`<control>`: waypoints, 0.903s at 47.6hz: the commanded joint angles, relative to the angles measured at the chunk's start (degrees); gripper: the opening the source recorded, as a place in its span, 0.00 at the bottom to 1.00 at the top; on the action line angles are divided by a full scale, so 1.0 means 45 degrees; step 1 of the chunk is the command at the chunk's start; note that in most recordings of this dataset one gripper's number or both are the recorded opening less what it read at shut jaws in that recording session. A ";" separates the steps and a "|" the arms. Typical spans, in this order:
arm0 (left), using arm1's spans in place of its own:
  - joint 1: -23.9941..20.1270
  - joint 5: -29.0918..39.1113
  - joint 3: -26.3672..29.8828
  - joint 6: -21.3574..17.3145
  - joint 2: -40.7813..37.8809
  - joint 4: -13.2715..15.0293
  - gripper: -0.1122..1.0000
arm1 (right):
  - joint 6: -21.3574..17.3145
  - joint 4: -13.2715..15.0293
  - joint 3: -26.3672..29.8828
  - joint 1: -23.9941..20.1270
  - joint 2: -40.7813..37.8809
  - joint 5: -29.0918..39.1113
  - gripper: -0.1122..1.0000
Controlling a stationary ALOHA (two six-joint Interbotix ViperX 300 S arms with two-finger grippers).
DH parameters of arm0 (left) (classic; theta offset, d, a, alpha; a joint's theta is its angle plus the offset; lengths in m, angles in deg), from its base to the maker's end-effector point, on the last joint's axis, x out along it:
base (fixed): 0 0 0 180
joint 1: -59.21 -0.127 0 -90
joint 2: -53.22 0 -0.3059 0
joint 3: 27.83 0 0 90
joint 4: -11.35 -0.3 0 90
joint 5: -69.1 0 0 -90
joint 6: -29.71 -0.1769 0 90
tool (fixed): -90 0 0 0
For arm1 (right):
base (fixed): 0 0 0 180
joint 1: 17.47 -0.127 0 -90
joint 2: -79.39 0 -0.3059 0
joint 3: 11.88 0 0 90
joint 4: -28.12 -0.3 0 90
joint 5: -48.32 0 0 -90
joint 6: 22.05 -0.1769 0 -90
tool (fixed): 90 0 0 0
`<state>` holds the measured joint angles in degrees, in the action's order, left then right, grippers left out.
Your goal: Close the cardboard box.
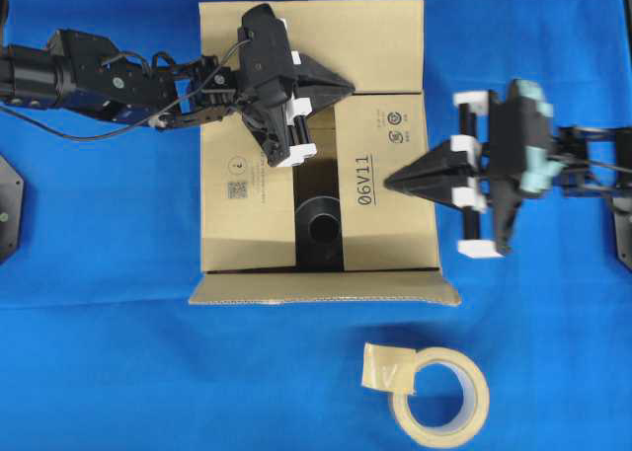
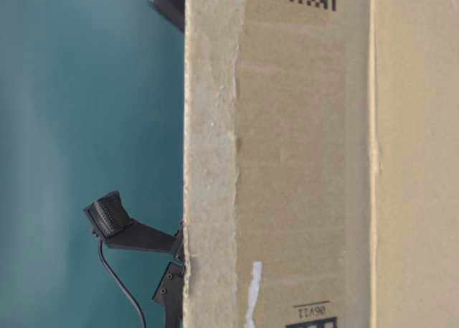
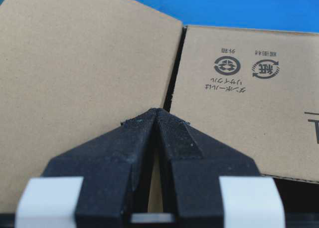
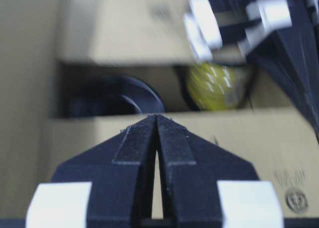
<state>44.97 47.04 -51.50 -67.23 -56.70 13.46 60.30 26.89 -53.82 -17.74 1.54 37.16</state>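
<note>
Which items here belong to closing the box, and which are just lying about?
Part of the job:
- large brown corrugated cardboard box, flaps partly folded, gap open in the middle
- left end effector, shut, over the far flap
- right end effector, shut, over the right flap
- beige tape roll on the blue cloth

Lying about:
- black round object inside the box

You have a cardboard box [image 1: 252,209] of matt brown corrugated board, matt black ridged plastic fingertips [image 3: 172,133], and beside the box a glossy beige tape roll [image 1: 440,397].
</note>
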 commanded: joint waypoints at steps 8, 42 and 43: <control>0.0078 0.0000 0.0039 0.0020 0.0254 -0.0020 0.10 | -0.0059 -0.0039 -0.0098 -0.1465 0.1934 -0.0254 0.10; 0.0078 0.0020 0.0000 0.0000 0.0254 -0.0020 0.10 | 0.0000 -0.0039 -0.0371 -0.5078 -0.0371 -0.1758 0.10; 0.0078 0.0020 0.0000 0.0020 0.0254 -0.0020 0.10 | 0.0000 -0.0059 -0.0391 -0.5078 -0.0410 -0.1777 0.10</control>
<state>45.06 47.22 -51.76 -67.15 -56.70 13.46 60.39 26.80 -56.02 -40.50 -0.13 30.39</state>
